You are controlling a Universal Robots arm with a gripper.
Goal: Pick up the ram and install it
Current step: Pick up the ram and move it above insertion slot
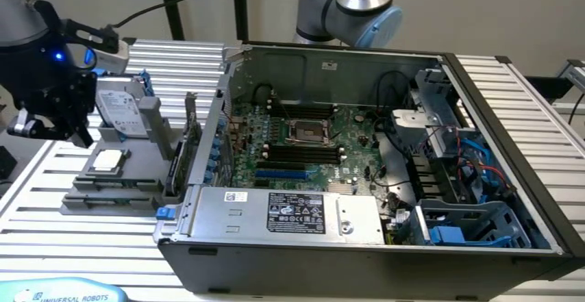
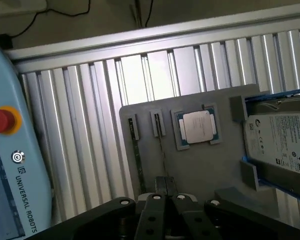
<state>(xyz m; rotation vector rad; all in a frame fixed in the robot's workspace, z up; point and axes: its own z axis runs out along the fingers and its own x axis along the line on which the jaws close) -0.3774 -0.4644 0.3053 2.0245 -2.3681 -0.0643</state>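
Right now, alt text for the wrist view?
Shut gripper hangs over a gray tray holding two ram sticks on edge, a silver processor chip and a hard drive. A teach pendant lies alongside.

"UNIVERSAL ROBOTS" stands on the light-blue pendant (image 2: 21,200), at the exterior view's lower left; the hard-drive label (image 2: 282,142) has unreadable print.

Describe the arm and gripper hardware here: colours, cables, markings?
Gripper: matte black and blocky, with two slim dark fingers and pale round pins on the linkage. In the exterior view a blue light glows on the wrist and a black cable trails off it. Arm: silver tube with a light-blue joint cap.
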